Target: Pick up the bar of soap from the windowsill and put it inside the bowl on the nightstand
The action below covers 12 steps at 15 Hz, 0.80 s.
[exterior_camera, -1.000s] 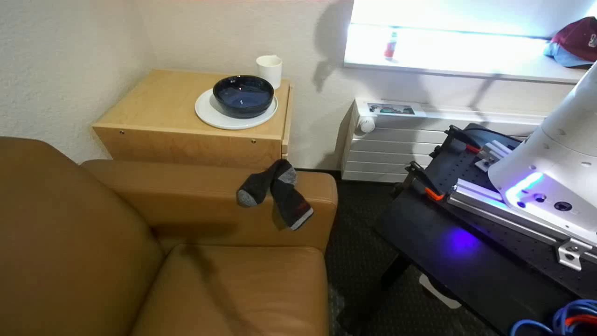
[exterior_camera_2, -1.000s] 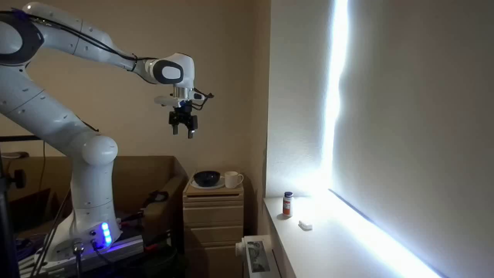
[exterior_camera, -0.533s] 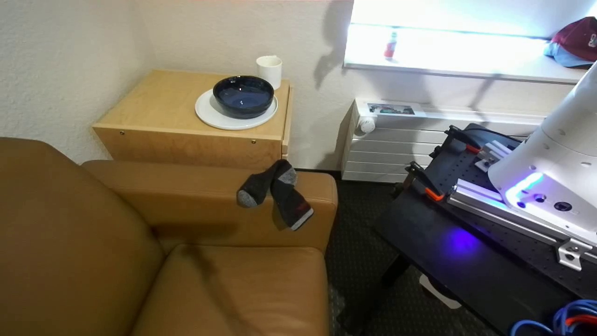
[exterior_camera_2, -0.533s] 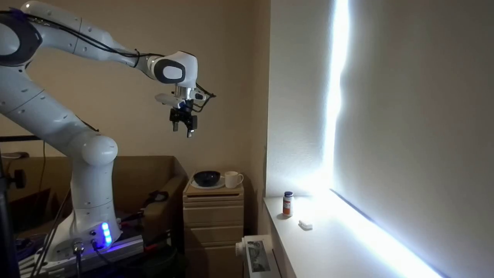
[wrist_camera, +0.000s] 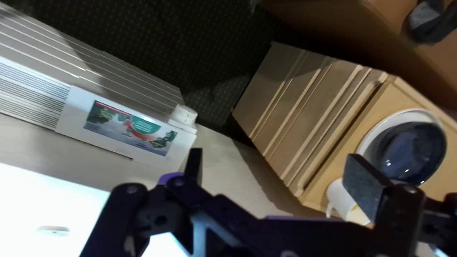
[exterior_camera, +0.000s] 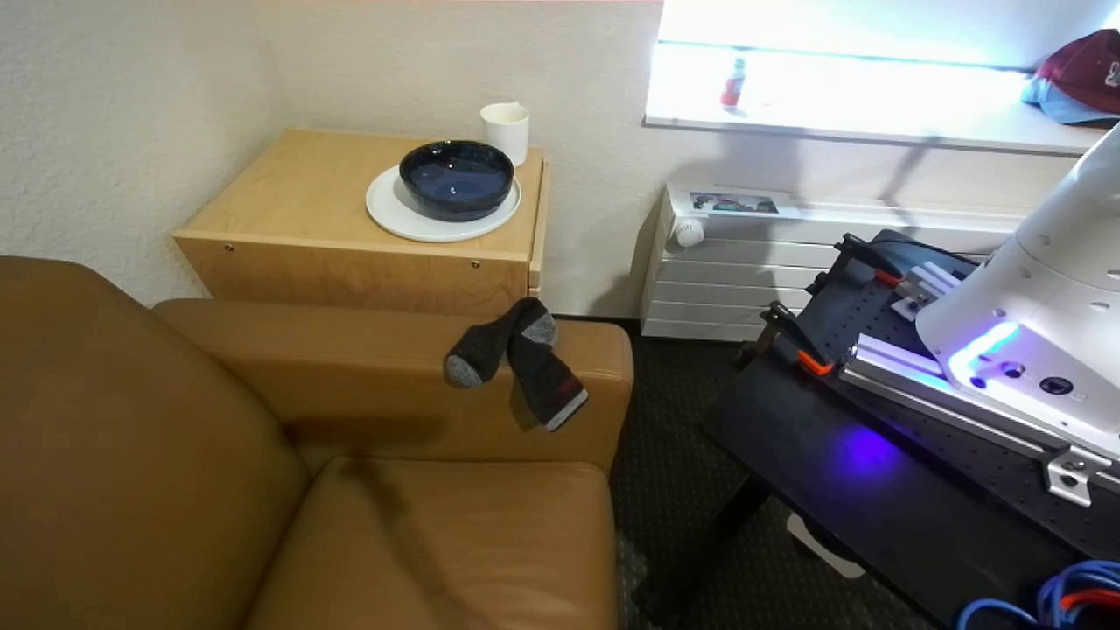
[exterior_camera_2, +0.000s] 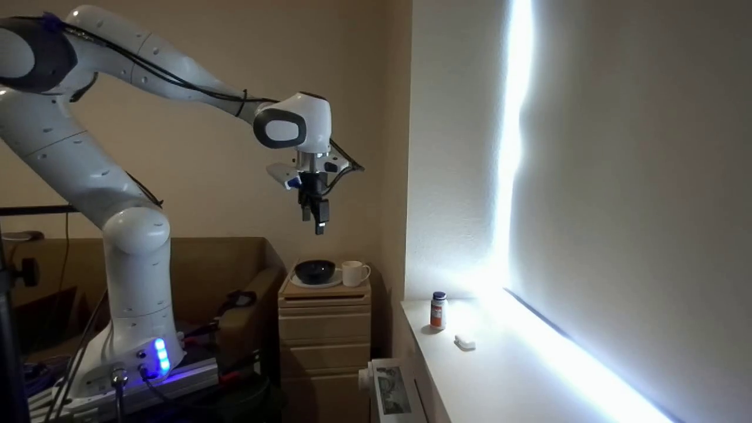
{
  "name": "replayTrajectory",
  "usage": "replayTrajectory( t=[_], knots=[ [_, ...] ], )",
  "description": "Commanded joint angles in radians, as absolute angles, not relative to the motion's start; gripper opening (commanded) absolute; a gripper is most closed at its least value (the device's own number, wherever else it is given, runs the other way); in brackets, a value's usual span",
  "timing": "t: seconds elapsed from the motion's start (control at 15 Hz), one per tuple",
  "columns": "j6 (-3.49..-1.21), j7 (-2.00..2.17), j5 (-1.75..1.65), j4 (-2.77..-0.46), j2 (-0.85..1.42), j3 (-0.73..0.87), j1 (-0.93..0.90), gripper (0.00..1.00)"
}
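Note:
The soap (exterior_camera_2: pixel 465 342) is a small white bar lying on the bright windowsill (exterior_camera_2: pixel 487 388). In the wrist view a pale bar that looks like the soap (wrist_camera: pixel 53 230) lies on the washed-out sill (wrist_camera: pixel 32 196); it cannot be made out in the other exterior picture of the sill (exterior_camera: pixel 840 109). The dark blue bowl (exterior_camera: pixel 456 184) sits on a white plate on the tan nightstand (exterior_camera: pixel 289 188); the bowl also shows in the wrist view (wrist_camera: pixel 410 153). My gripper (exterior_camera_2: pixel 312 224) is open and empty, in the air well above the nightstand's height, left of the sill.
A white mug (exterior_camera_2: pixel 353 273) stands beside the plate (exterior_camera: pixel 385 206). A pill bottle (exterior_camera_2: pixel 438 311) stands near the soap. A maroon cap (exterior_camera: pixel 1081 74) lies on the sill. A radiator (exterior_camera: pixel 735 262) is below the sill. Socks (exterior_camera: pixel 525 359) lie on the armchair arm (exterior_camera: pixel 350 341).
My gripper has moved right and down in an exterior view, closer to the sill, and has turned somewhat. It stays open. The soap, bowl and other objects have not moved.

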<state>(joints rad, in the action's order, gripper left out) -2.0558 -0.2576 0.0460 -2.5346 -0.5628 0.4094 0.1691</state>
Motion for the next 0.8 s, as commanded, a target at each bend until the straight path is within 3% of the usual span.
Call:
replayTrajectory(
  t=[0.0,0.07,0.33,0.73],
  knots=[
    [-2.086,-0.255,0.104,-2.421,-0.390,0.492,0.245,1.00],
    [-2.088,-0.274,0.080,-2.497,-0.480,0.451,0.247,1.00],
    [-2.114,-0.241,0.050,-2.446,-0.375,0.447,0.274,1.00],
    [-2.365,-0.003,0.169,-2.245,-0.019,0.508,0.224,1.00]
  ],
)
